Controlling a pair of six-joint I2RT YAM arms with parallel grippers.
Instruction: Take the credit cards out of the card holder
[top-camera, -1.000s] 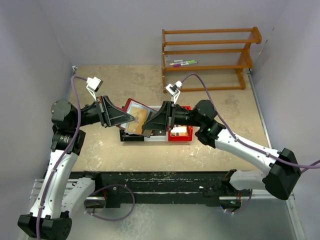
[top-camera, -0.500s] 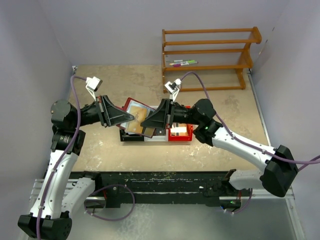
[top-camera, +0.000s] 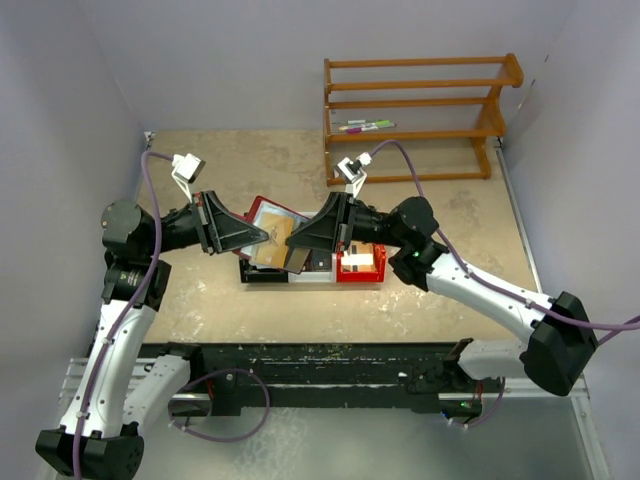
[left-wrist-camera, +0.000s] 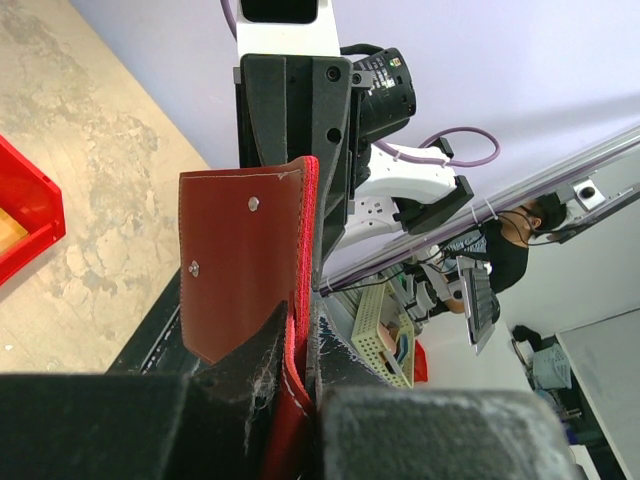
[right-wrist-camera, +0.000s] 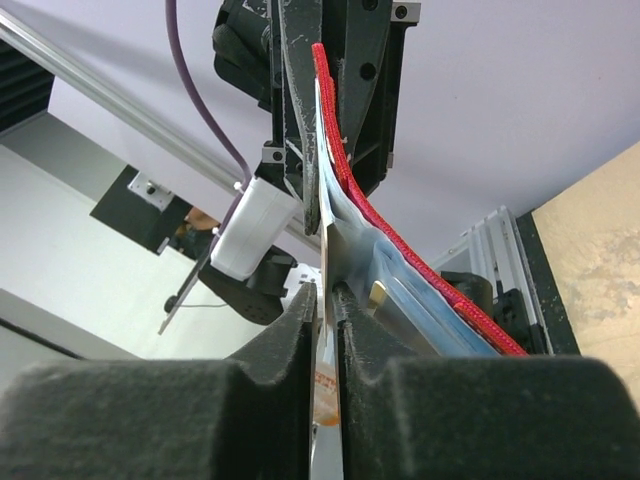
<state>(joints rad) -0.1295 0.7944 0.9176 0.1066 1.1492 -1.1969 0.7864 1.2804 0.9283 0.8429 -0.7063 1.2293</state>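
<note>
The maroon card holder (top-camera: 268, 216) hangs open in the air between both grippers, its blue-grey sleeves (right-wrist-camera: 425, 300) facing the right arm. My left gripper (top-camera: 262, 238) is shut on the holder's red edge (left-wrist-camera: 296, 330), and the brown flap (left-wrist-camera: 240, 260) stands up beside its fingers. A thin credit card (right-wrist-camera: 326, 330) with orange print stands edge-on between the fingers of my right gripper (right-wrist-camera: 330, 300). Those jaws sit a sliver wider than the card. A tan card (top-camera: 274, 251) shows low on the holder in the top view. A gold card corner (right-wrist-camera: 377, 293) peeks from a sleeve.
Below the holder a red bin (top-camera: 362, 263) sits beside a low black box (top-camera: 262, 273) on the beige table. A wooden rack (top-camera: 420, 110) with markers (top-camera: 365, 126) stands at the back right. Purple walls close in on the left and right.
My right gripper's jaws have stayed nearly shut around the card, and its wrist has shifted slightly right. The left arm and the holder have stayed put.
</note>
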